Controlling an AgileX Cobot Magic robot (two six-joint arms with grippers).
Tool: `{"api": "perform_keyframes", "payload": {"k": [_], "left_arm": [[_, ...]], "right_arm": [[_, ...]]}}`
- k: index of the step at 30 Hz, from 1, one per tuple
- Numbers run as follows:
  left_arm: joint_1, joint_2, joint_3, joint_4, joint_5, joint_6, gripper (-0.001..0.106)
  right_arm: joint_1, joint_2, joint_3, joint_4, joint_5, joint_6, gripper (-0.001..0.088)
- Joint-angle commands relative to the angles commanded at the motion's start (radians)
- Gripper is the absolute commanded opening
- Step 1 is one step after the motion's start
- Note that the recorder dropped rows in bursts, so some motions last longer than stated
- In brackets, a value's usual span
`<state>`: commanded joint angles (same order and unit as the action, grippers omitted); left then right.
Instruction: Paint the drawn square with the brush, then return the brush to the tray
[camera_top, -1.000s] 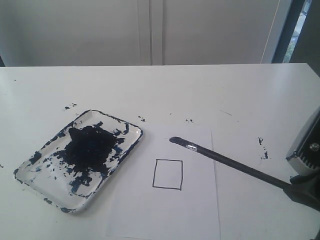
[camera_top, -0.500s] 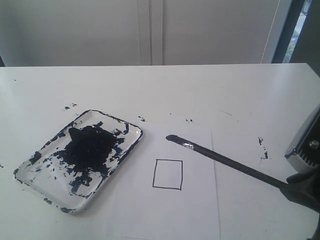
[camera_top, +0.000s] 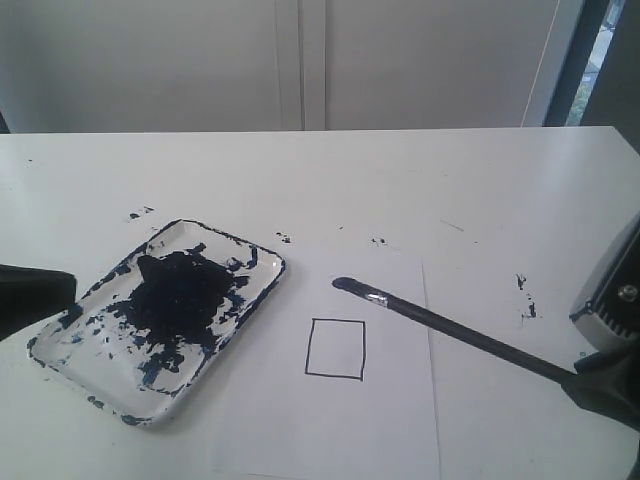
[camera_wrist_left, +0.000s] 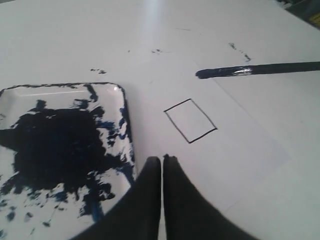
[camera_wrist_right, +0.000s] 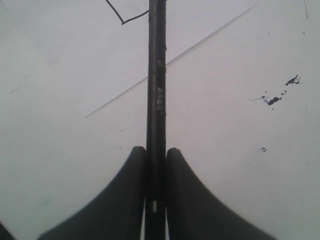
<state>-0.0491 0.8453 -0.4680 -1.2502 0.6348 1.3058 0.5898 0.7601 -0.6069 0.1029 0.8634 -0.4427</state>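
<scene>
A white table (camera_top: 450, 170) fills the scene, with a pale wall behind its far edge. A white paper sheet (camera_top: 390, 420) lies flat on the near middle of the table.

To the left of the sheet sits the tray (camera_top: 110, 380), white with a dark-edged rim. It is turned at an angle, so that 1 corner points toward the sheet. A thick dark blue-black patch of paint (camera_top: 180, 295) covers its middle, with smears out to the rim.

The left gripper (camera_wrist_left: 162, 160) hovers at the left end of the tray. Its 2 fingers are pressed together with nothing between them. In the exterior view its dark body (camera_top: 30, 295) shows only at the left edge.

The right gripper (camera_wrist_right: 156, 150) is at the near right of the table, its 2 fingers clamped on the handle of the brush (camera_top: 455, 331). The brush slants from there toward the far left, across the right edge of the sheet. Its dark bristle tip (camera_top: 343, 284) is over the paper, just beyond the far right corner of the drawn square (camera_top: 336, 349). Whether the tip touches the paper cannot be told.

The drawn square is on the sheet, between the tray and the brush, and its inside is plain white.

Small dark paint specks (camera_top: 525, 295) dot the table to the right of the sheet, and a few more (camera_top: 140, 213) lie beyond the tray.
</scene>
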Motion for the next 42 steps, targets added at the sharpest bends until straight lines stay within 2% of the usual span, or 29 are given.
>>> {"api": "perform_keyframes", "payload": {"k": [3,9,12,16,19,22,24,28,35,38,42], "left_arm": [[-0.009,0.066,0.0,-0.064,0.002,0.041,0.001],[-0.085,0.167,0.0,-0.192,-0.077,0.123,0.0],[-0.116,0.215,0.0,-0.325,-0.086,0.242,0.0],[-0.118,0.271,0.0,-0.494,-0.013,0.452,0.0],[-0.118,0.29,-0.007,-0.494,0.039,0.55,0.0],[-0.121,0.318,-0.023,-0.454,0.064,0.557,0.0],[-0.142,0.344,-0.03,-0.434,0.035,0.56,0.0],[-0.237,0.414,-0.047,-0.392,-0.087,0.56,0.0],[-0.405,0.53,-0.055,-0.361,-0.21,0.617,0.0],[-0.45,0.557,-0.055,-0.361,-0.263,0.624,0.0],[-0.502,0.592,-0.055,-0.361,-0.262,0.631,0.0]], "right_arm": [[0.0,0.0,0.0,0.0,-0.014,0.0,0.0],[0.0,0.0,0.0,0.0,-0.032,0.0,0.0],[0.0,0.0,0.0,0.0,-0.032,0.0,0.0],[0.0,0.0,0.0,0.0,-0.032,0.0,0.0],[0.0,0.0,0.0,0.0,-0.036,0.0,0.0],[0.0,0.0,0.0,0.0,-0.047,0.0,0.0],[0.0,0.0,0.0,0.0,-0.053,0.0,0.0],[0.0,0.0,0.0,0.0,-0.054,0.002,0.0],[0.0,0.0,0.0,-0.006,-0.051,0.005,0.0],[0.0,0.0,0.0,-0.01,-0.051,0.024,0.0],[0.0,0.0,0.0,-0.023,-0.055,0.034,0.0]]}}
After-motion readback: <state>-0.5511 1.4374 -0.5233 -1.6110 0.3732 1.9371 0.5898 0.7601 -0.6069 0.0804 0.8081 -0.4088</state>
